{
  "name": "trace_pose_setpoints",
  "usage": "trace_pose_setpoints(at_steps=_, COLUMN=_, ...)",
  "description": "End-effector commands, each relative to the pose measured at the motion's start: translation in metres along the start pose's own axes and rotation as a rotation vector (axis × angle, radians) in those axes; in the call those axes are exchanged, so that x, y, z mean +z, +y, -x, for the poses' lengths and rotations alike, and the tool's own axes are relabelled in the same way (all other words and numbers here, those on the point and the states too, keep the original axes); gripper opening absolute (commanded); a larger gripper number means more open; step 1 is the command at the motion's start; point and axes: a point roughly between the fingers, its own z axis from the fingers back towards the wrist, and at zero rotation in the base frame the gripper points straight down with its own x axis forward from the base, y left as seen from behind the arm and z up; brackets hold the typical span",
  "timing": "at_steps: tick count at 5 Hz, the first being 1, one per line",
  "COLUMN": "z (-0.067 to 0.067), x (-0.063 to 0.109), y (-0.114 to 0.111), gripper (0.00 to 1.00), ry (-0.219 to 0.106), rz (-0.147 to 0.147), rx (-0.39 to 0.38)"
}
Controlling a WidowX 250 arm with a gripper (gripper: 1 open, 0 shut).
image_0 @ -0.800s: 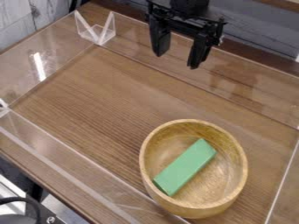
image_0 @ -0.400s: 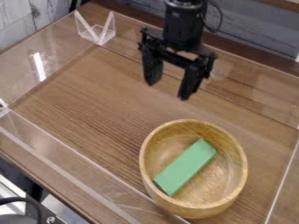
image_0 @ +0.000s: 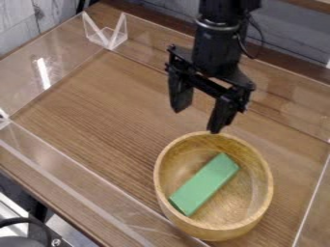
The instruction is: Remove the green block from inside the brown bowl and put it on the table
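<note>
The green block lies flat and slanted inside the brown bowl, which sits on the table at the lower right. My gripper hangs above the table just behind the bowl's far rim, pointing down. Its two black fingers stand wide apart with nothing between them. It is open and touches neither bowl nor block.
Low clear acrylic walls run around the table's edges. A small clear bracket stands at the back left corner. Bare wood-grain surface spreads to the left of the bowl.
The gripper has come down and toward the bowl from the back of the table, staying open. Bowl and block have not moved.
</note>
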Motion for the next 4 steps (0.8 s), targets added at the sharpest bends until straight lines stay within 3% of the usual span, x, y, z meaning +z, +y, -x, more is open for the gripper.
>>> trace_pose_setpoints(at_steps=1, z=0.000, x=0.009, y=-0.007, gripper=1.00, ry=-0.056, rz=-0.003, rx=-0.013)
trace_pose_setpoints(at_steps=4, z=0.004, x=-0.005, y=-0.023, gripper=1.00, ry=-0.060, rz=-0.003, rx=-0.035)
